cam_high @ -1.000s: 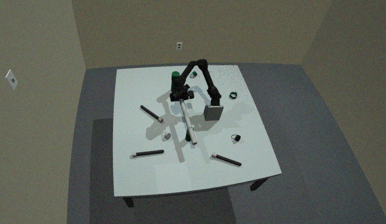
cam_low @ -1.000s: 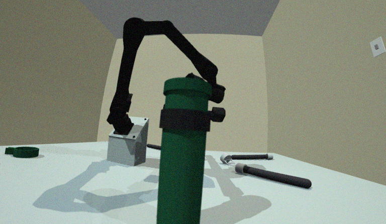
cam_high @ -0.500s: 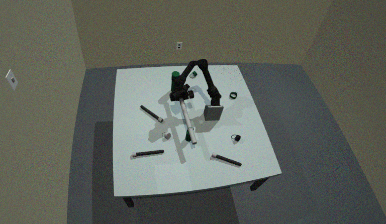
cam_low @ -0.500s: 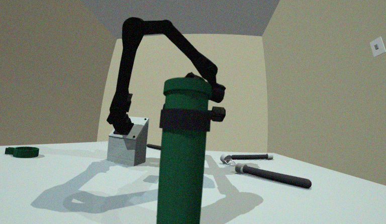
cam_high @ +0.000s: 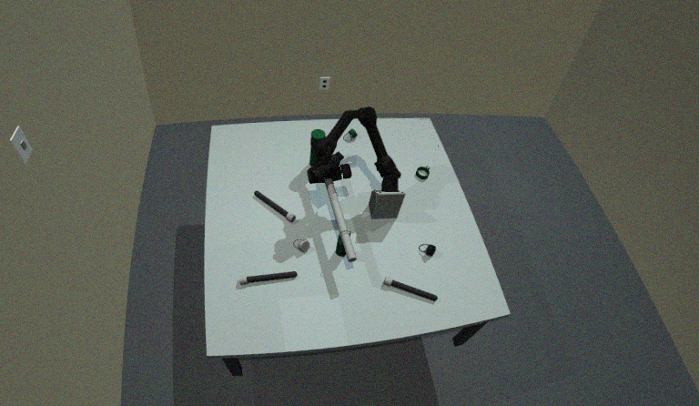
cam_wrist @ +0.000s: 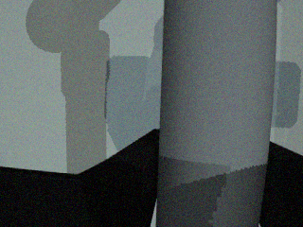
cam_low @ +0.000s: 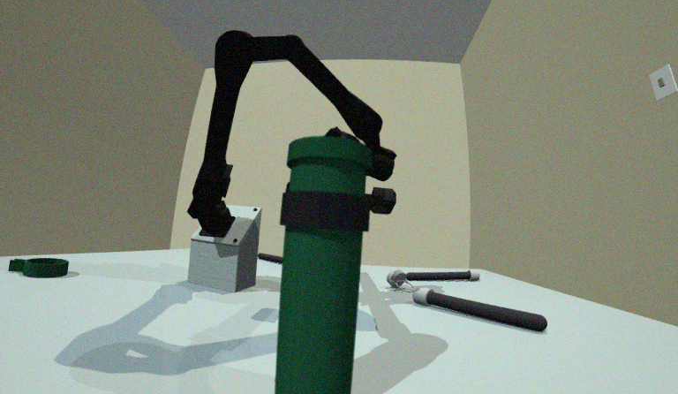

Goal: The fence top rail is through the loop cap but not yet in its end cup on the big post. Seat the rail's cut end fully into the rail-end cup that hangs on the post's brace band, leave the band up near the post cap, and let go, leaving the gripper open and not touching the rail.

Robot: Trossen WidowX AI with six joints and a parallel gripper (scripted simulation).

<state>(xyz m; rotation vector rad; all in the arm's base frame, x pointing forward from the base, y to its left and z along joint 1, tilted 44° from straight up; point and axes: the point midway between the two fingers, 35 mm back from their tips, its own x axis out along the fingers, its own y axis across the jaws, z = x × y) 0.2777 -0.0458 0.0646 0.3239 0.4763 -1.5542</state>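
Note:
The big green post [cam_high: 316,142] [cam_low: 320,279] stands at the back of the table [cam_high: 247,319]. A black brace band [cam_low: 324,210] sits high on it, just under the green post cap [cam_low: 328,151]. The pale top rail [cam_high: 339,220] [cam_wrist: 218,82] runs from the post side down through the loop cap on the small green post [cam_high: 339,246]. My gripper [cam_high: 328,177] [cam_wrist: 201,140] is shut on the rail near its post end, close beside the big post. The rail-end cup and the rail's cut end are hidden by the gripper and the post.
Three spare dark rails [cam_high: 274,206] [cam_high: 270,277] [cam_high: 410,289] lie around the table. A loose green band [cam_high: 422,168] [cam_low: 43,267], a black cup [cam_high: 427,248] and a white cup [cam_high: 301,245] lie nearby. The arm's grey base block [cam_high: 386,204] [cam_low: 224,257] stands right of the rail.

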